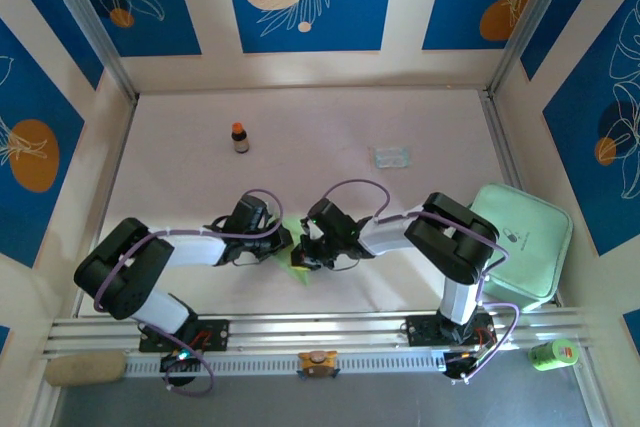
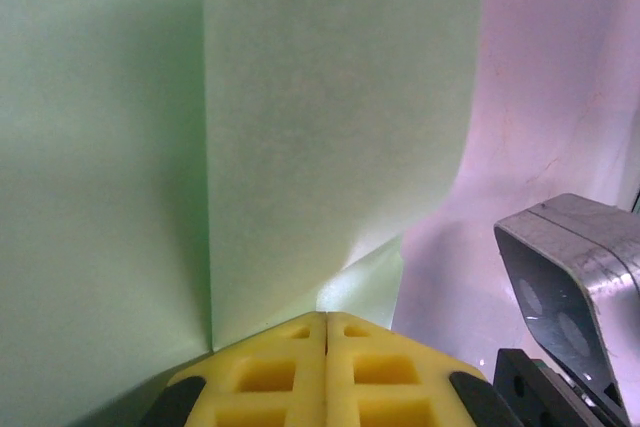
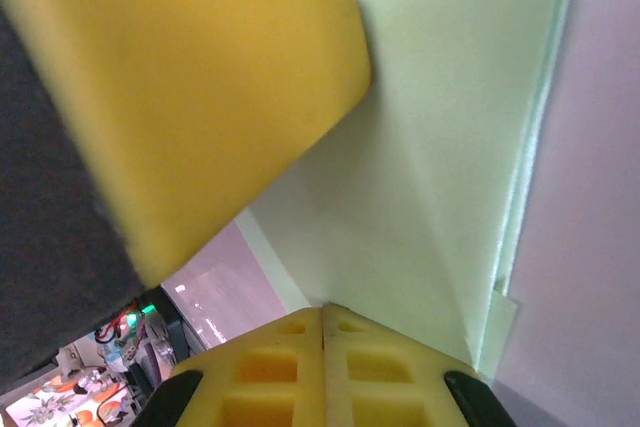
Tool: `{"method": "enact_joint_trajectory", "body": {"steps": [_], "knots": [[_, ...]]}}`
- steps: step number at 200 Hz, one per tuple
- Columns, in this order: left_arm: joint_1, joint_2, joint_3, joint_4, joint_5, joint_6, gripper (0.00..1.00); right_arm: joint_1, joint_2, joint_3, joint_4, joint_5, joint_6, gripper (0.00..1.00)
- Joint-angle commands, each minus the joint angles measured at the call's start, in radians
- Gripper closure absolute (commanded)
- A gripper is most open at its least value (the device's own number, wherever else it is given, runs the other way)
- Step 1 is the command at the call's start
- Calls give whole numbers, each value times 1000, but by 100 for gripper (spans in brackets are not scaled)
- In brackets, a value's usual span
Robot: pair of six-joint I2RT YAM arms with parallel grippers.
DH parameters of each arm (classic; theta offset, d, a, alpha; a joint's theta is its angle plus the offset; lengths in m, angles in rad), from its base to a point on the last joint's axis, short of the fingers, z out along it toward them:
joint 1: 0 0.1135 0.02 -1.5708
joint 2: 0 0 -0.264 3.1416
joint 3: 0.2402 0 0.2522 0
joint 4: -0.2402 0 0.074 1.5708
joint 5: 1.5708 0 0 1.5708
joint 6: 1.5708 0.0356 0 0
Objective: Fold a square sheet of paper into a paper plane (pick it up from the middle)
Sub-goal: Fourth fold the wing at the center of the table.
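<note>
The green paper (image 1: 298,263) is near the front middle of the table (image 1: 330,117), between the two claws, and it is partly folded. The left claw (image 2: 327,327) has its yellow fingers pressed together, pinching the paper. The right claw (image 3: 322,317) is pinching the paper too. The mint green tray (image 1: 520,237) sits at the right, well apart. A small brown bottle (image 1: 240,137) with an orange cap stands upright farther back. A clear packet (image 1: 393,156) lies flat.

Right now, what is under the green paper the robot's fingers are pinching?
Beneath the raised flap of the green paper, another layer of the same paper peeks out, with the pale table beside it. Anything lying directly below the paper is covered, so I cannot tell.
</note>
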Motion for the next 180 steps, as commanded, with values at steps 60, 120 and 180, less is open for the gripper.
{"method": "enact_joint_trajectory", "body": {"steps": [60, 120, 180], "knots": [[1, 3, -10, -56, -44, 8, 100, 65, -62, -120, -56, -5, 28, 96], [6, 0, -8, -66, -46, 10, 100, 97, -123, -173, -117, 14, 9, 96], [9, 0, -10, -71, -46, 10, 100, 118, -183, -216, -168, 34, 4, 96]]}}
